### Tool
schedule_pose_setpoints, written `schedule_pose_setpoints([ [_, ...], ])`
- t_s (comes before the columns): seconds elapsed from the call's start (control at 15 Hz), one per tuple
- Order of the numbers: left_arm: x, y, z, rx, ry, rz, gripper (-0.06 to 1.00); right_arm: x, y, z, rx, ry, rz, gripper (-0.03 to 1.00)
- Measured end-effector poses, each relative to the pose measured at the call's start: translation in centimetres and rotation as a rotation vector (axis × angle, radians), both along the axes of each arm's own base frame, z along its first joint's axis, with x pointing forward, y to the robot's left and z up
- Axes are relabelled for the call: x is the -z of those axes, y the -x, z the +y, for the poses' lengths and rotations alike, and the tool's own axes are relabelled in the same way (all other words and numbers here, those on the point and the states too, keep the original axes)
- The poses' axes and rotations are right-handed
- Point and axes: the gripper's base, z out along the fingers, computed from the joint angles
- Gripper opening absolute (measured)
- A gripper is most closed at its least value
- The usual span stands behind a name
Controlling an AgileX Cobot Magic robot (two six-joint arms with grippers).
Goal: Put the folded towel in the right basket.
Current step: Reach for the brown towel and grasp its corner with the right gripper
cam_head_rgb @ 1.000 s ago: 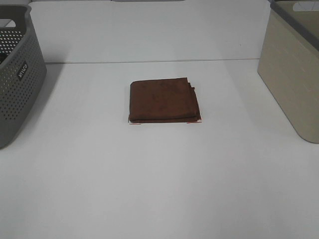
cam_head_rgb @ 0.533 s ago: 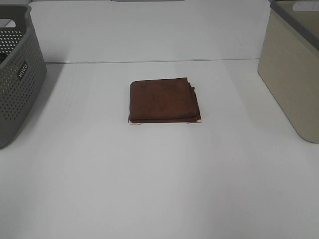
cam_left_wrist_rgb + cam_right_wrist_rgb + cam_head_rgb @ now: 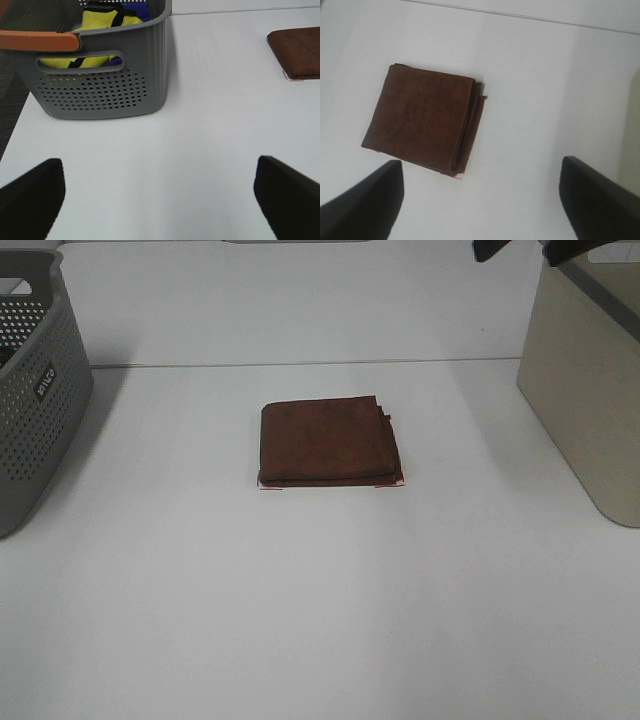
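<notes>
Right gripper (image 3: 520, 250): jaws spread wide, nothing held. It hangs at the far right, by the far-left corner of the right basket (image 3: 585, 390). Left gripper (image 3: 160, 205): jaws also wide, empty, near the left basket (image 3: 100, 85).

Folded towel (image 3: 328, 440) lies flat at the centre of the table (image 3: 320, 620), left of and nearer than the right jaws, and off-centre between them in the right wrist view. Near-square, slightly longer left-right; stacked fold edges face right.

Right arm judged nearer. Bare table all round the towel; right basket well apart, with a tall wall to clear.
</notes>
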Motion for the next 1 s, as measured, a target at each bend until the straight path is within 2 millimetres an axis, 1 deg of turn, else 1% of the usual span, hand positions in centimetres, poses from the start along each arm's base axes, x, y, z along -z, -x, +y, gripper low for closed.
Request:
schedule_pose_setpoints([
  [0.07,0.0,0.0,0.0,0.000,0.000,0.000,0.97,0.7,-1.1,1.0,-0.022,0.000,0.017,0.79],
  [0.13,0.0,0.0,0.0,0.000,0.000,0.000,0.97,1.8,-2.2,1.6,-0.036,0.002,0.047,0.79],
  [0.27,0.0,0.0,0.0,0.000,0.000,0.000,0.97,5.1,-4.4,2.4,-0.024,-0.020,0.144,0.79],
  [0.4,0.0,0.0,0.0,0.000,0.000,0.000,0.97,8.2,-5.8,3.2,-0.031,-0.058,0.266,0.79],
  [0.6,0.0,0.0,0.0,0.000,0.000,0.000,0.97,13.1,-7.4,4.4,-0.053,-0.137,0.425,0.78],
  [0.67,0.0,0.0,0.0,0.000,0.000,0.000,0.97,13.9,-7.6,4.6,-0.054,-0.154,0.443,0.78],
  [0.87,0.0,0.0,0.0,0.000,0.000,0.000,0.97,17.5,-8.2,5.1,-0.065,-0.197,0.510,0.78],
  [1.0,0.0,0.0,0.0,0.000,0.000,0.000,0.97,19.3,-8.6,5.2,-0.054,-0.202,0.522,0.78],
])
